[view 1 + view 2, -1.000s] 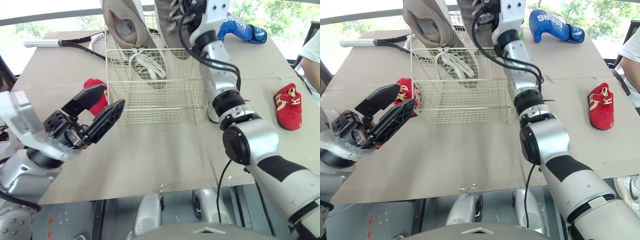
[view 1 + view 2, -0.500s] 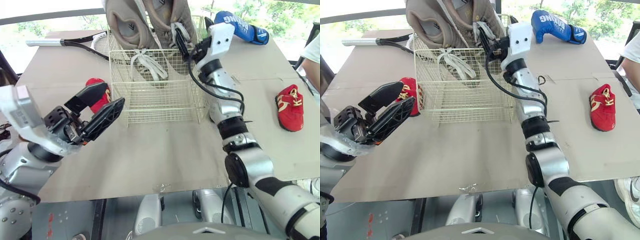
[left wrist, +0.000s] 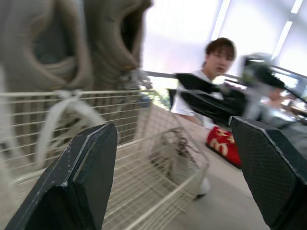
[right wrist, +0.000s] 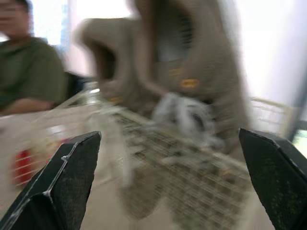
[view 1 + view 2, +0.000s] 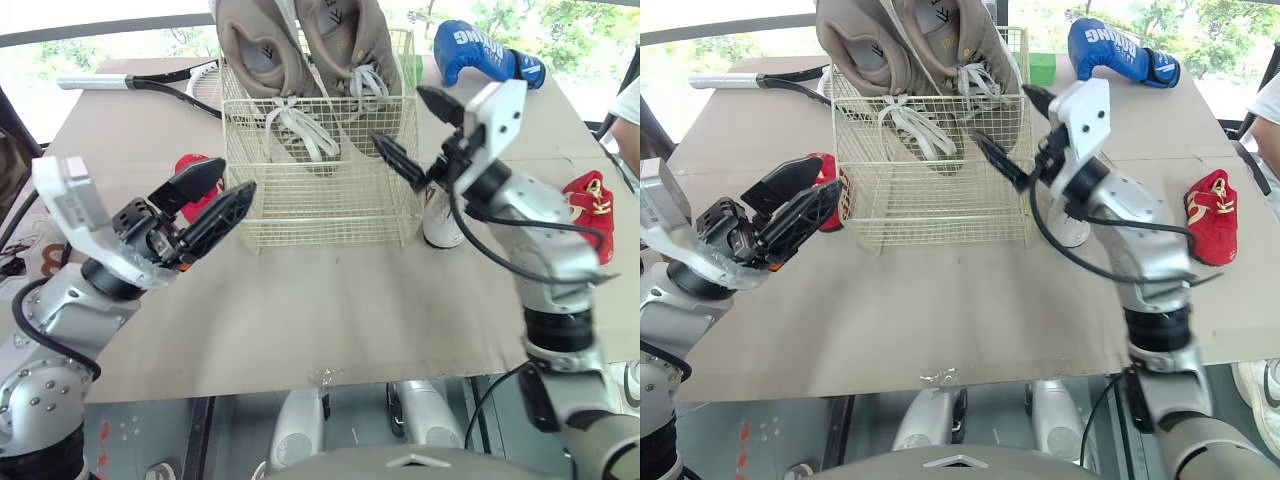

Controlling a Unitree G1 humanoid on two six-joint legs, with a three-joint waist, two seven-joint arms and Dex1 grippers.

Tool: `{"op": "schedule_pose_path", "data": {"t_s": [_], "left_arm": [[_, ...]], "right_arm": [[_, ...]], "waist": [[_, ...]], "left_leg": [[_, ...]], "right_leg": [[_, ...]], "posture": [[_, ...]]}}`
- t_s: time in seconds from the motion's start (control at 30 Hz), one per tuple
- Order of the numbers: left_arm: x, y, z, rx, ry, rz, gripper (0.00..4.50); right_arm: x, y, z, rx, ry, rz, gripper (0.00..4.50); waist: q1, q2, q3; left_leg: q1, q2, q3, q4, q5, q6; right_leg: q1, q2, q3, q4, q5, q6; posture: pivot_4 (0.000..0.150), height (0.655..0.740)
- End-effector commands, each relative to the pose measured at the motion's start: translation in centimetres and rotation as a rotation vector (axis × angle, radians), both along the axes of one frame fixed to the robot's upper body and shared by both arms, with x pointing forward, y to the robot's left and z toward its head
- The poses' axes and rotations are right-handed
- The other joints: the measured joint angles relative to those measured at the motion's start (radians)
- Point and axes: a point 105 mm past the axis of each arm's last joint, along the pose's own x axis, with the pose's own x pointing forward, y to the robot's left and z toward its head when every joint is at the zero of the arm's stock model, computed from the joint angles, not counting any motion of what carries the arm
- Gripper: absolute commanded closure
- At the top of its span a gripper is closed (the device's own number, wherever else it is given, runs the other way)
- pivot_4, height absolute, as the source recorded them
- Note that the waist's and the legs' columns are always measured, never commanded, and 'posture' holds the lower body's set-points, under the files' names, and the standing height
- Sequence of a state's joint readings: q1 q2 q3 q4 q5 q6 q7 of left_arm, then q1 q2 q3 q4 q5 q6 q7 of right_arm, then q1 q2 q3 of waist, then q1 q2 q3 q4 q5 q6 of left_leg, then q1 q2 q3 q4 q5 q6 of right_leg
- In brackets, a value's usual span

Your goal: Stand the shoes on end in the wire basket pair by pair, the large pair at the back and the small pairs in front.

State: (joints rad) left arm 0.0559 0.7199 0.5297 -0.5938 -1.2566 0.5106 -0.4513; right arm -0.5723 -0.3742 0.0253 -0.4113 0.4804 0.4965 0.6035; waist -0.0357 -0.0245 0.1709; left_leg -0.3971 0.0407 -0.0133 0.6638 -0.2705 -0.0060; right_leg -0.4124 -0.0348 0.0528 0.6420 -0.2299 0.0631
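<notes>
Off the large pair (image 5: pixel 345 45) now, beside the wire basket (image 5: pixel 320 205): right jaws wide, empty; left jaws likewise.

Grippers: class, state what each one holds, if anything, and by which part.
Nothing is held: the left gripper and the right gripper are both open and empty.
</notes>
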Motion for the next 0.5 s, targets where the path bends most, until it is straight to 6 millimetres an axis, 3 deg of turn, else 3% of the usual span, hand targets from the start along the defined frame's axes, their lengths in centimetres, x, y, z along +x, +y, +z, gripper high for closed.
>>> {"op": "schedule_pose_path", "data": {"t_s": [0.03, 0.1, 0.3, 0.5], "left_arm": [[0.6, 4.4, -0.1, -0.031, 0.054, 0.231, 0.44], [0.8, 7.0, -0.8, -0.010, 0.113, 0.358, 0.44], [0.4, 12.3, -4.0, 0.105, 0.307, 0.635, 0.44], [-2.7, 17.0, -5.8, 0.112, 0.367, 0.768, 0.44]], "right_arm": [[-3.9, -0.3, -0.4, -0.136, -0.011, 0.211, 0.06], [-5.2, -0.6, -1.1, -0.207, 0.010, 0.288, 0.06], [-7.2, -0.7, -2.7, -0.309, 0.016, 0.388, 0.06], [-8.0, -0.4, -3.0, -0.282, -0.016, 0.422, 0.06]], "waist": [[-0.004, -0.001, -0.001], [-0.003, -0.001, 0.000], [-0.001, -0.002, -0.001], [0.000, -0.004, -0.002]], "left_leg": [[0.000, 0.000, 0.000, 0.000, 0.000, 0.000], [0.000, 0.000, 0.000, 0.000, 0.000, 0.000], [0.001, 0.000, 0.000, 0.000, 0.000, 0.000], [0.000, 0.000, 0.001, 0.000, 0.000, 0.000]], "right_leg": [[0.000, 0.000, 0.000, 0.000, 0.000, 0.000], [0.000, 0.000, 0.000, 0.000, 0.000, 0.000], [0.000, 0.000, 0.000, 0.000, 0.000, 0.000], [0.000, 0.000, 0.000, 0.000, 0.000, 0.000]], "posture": [[0.150, 0.7400], [0.150, 0.7400], [0.150, 0.7400], [0.150, 0.7400]]}}
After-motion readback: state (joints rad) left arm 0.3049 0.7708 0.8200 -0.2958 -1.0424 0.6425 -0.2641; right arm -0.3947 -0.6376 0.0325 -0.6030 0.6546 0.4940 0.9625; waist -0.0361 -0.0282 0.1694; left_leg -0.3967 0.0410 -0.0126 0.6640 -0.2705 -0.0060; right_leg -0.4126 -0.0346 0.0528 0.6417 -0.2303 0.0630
